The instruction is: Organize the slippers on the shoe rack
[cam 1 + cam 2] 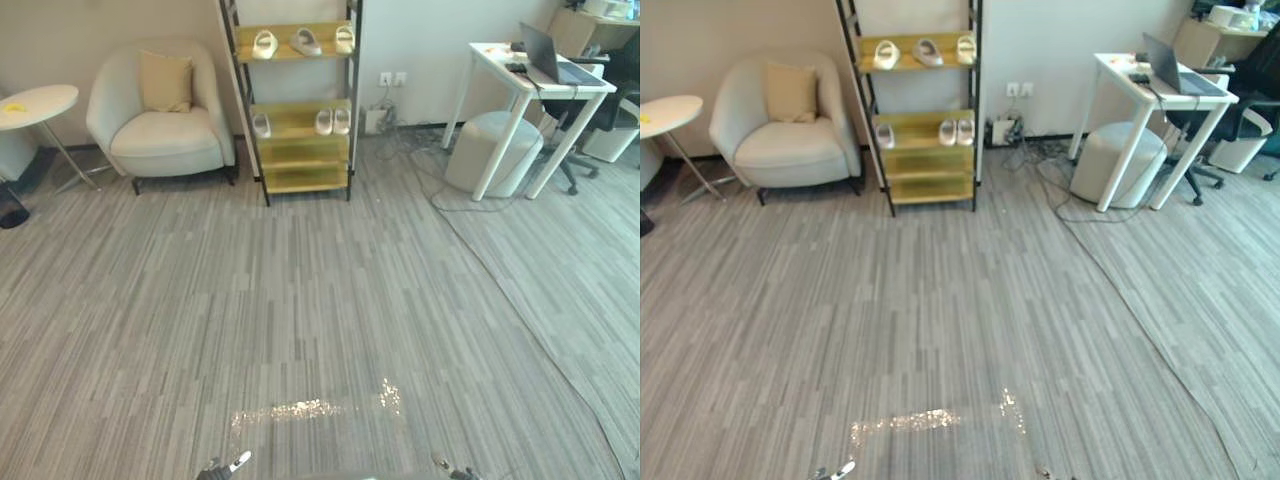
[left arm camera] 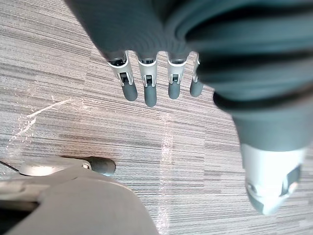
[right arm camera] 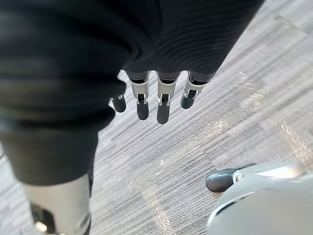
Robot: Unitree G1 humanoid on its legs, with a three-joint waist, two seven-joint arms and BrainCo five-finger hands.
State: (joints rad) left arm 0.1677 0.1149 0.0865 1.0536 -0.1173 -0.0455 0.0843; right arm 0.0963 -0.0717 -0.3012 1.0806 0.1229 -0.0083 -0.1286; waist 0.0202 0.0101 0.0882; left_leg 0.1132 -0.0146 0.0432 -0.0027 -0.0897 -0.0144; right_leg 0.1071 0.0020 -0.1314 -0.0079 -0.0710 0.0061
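The fingers (image 2: 149,92) of the left hand (image 2: 142,39) are held straight and slack above the floor (image 2: 58,112), and nothing is gripped. The fingers (image 3: 164,105) of the right hand (image 3: 161,44) are hung the same way, unloaded.

The shoe rack (image 1: 300,165) is seen well apart from both hands, at twelve o'clock against the wall. It is flanked by an armchair (image 1: 165,120) at ten o'clock and a tabletop (image 1: 520,70) at two o'clock.

Trouble is judged likeliest from the cables (image 1: 400,140), which are tangled just right of the rack and trailed across the floor towards four o'clock. The approach could be snagged if it is swung right. At the rack, a slipper could be knocked off a narrow shelf by a stiff, straight-fingered reach.

Six slippers (image 1: 305,41) are counted: three on the top shelf and three on the middle shelf. On the middle shelf one is set apart at nine o'clock of a close pair. One rack and one armchair are counted.
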